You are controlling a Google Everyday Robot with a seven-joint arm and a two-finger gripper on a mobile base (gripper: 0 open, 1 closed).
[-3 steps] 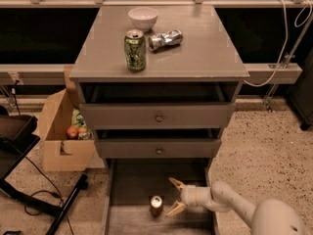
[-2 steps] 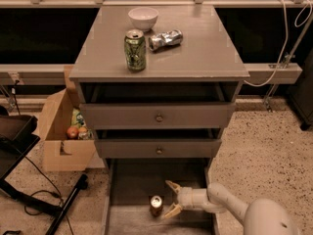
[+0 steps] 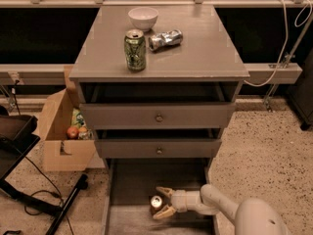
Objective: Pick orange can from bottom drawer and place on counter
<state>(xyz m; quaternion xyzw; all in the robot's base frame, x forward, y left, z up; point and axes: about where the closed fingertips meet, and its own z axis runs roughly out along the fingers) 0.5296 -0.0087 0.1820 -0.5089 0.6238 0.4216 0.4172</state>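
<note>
In the bottom drawer (image 3: 128, 182), pulled out at floor level, we see the orange can (image 3: 155, 205) standing upright, roughly midway between the left and right walls. Our gripper (image 3: 157, 202) reaches in from the right with its fingers spread, one on either side of the can; we judge they have not closed on it. The approach looks done. The grasp, the lift and the placing on the counter (image 3: 205, 53) are left, and its right and front edges offer bare room.
</note>
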